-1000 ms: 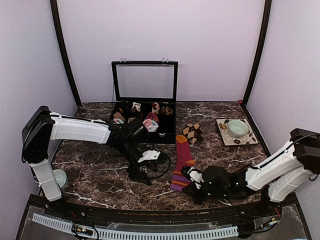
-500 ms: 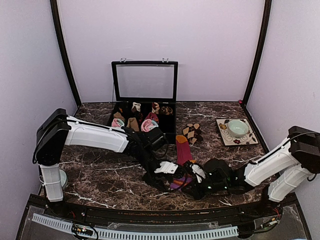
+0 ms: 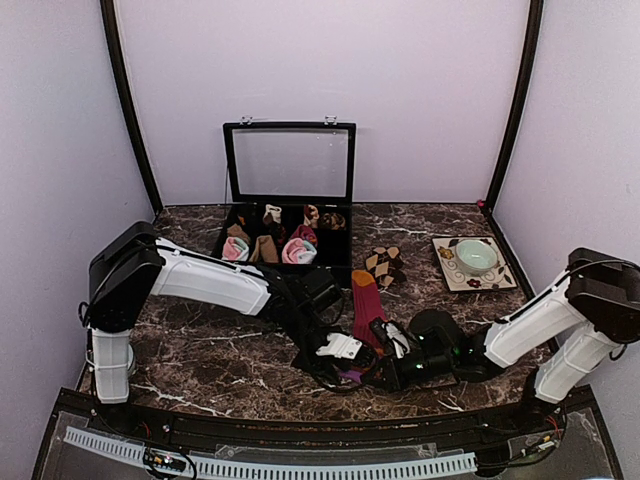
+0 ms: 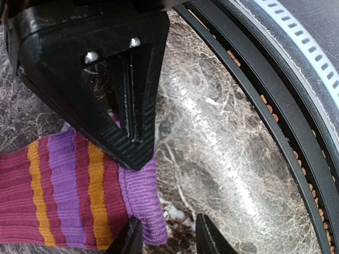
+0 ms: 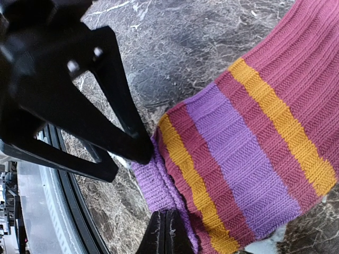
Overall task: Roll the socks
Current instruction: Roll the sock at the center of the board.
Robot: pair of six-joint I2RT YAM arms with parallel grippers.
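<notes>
Looking down from the top cam, we've got both arms meeting near the front-centre of the marble table (image 3: 200, 345). The magenta sock (image 3: 366, 305) lies lengthwise there, orange toe toward the back, cuff end buried under the two wrists. Same view gives us the brown diamond sock (image 3: 385, 265) near that toe, beside the open box (image 3: 335, 258), w/ a plate (image 3: 448, 276) and green bowl (image 3: 476, 255) off to the right. What we can't get from up top is the jaws: too much black hardware stacked there.

Wrist cams fill that in. Left cam: the left gripper (image 4: 167, 239) has its fingers parted, straddling the corner of the purple cuff. One finger is against the fabric, the other stands clear over bare marble. Right cam: the right gripper (image 5: 167, 233) is clenched tight, fingertips together at the cuff's edge. Whether any fabric is caught btwn them we can't tell. Each wrist cam also shows the other gripper's tip touching that same cuff.

Sock up close: ribbed knit, lying flat, not rolled. Purple cuff band first, then magenta, orange, magenta, a wide purple, magenta, orange, then plain magenta. The cuff edge looks doubled and a bit rumpled at the corner.
</notes>
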